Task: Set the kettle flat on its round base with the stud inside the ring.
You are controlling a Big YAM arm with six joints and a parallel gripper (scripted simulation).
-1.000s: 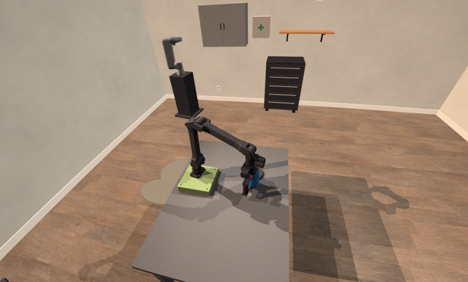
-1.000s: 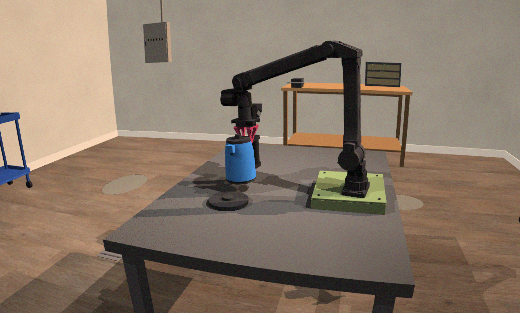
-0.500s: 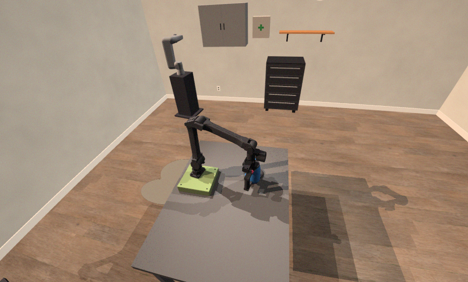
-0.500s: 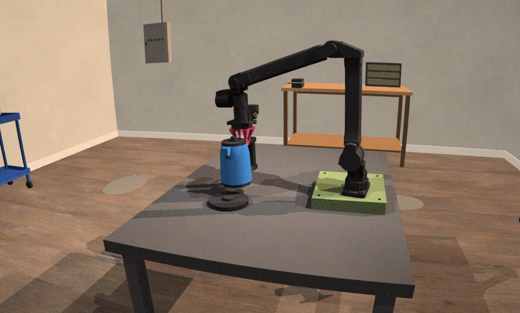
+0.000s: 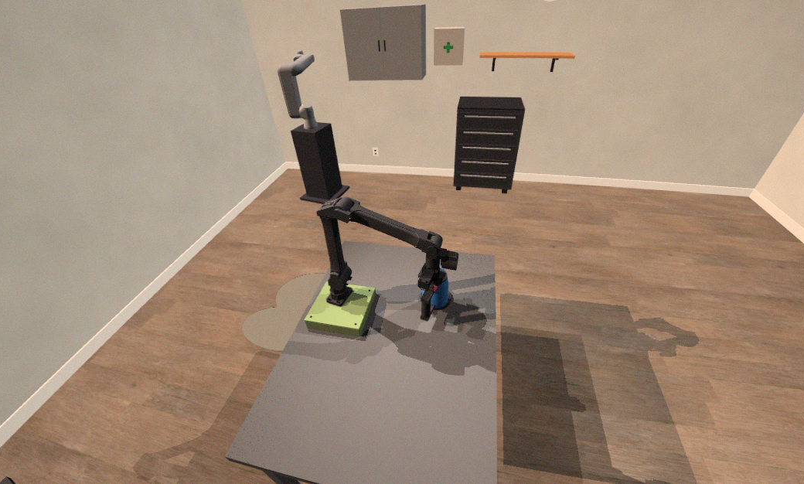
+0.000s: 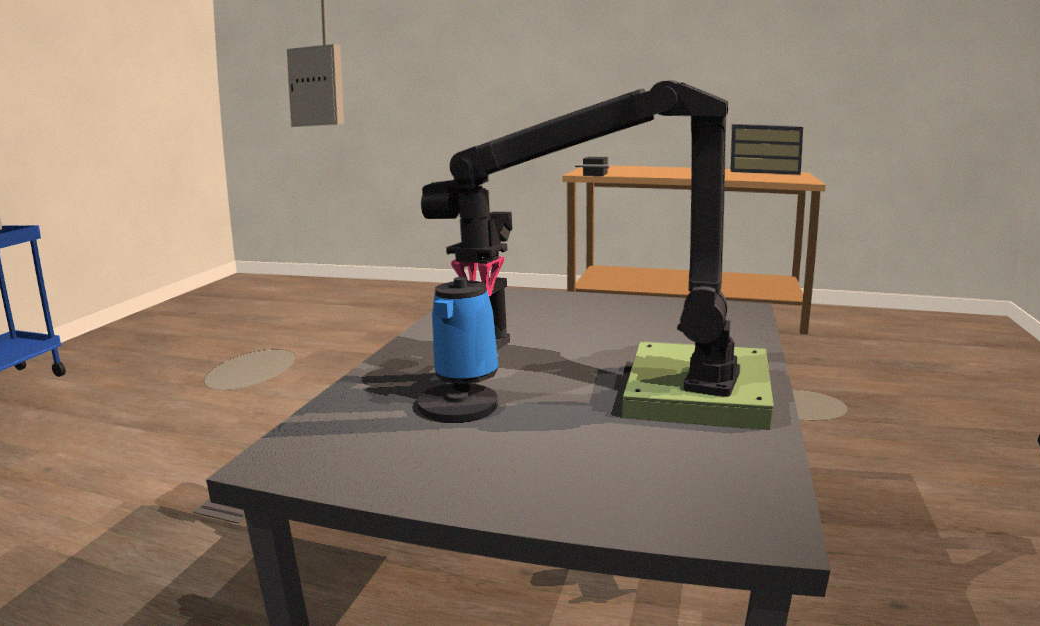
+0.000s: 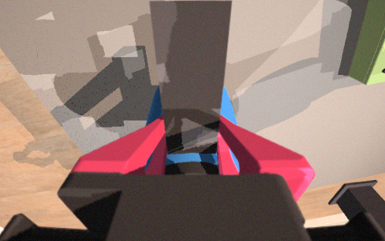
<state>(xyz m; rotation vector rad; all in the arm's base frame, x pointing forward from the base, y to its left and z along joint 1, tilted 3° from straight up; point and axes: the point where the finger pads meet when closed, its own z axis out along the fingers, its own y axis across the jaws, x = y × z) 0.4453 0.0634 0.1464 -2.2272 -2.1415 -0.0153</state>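
Note:
The blue kettle (image 6: 464,335) (image 5: 443,292) hangs upright in the air, right over the round black base (image 6: 456,404). Its dark bottom ring is close above the base's stud; I cannot tell whether they touch. My gripper (image 6: 486,281) (image 5: 430,291) (image 7: 191,120) comes down from above, and its pink fingers are shut on the top of the kettle's dark upright handle bar (image 6: 500,314) (image 7: 190,58). In the wrist view the handle runs away between the fingers, with blue kettle body (image 7: 153,110) showing on both sides. The base is hidden in the wrist view.
The grey table (image 6: 508,482) (image 5: 362,408) (image 7: 325,116) carries the arm's green mounting plate (image 6: 664,404) (image 5: 332,318) (image 7: 383,50) to the side of the kettle. A wooden side table (image 6: 687,178) and a blue cart (image 6: 2,349) stand off the table.

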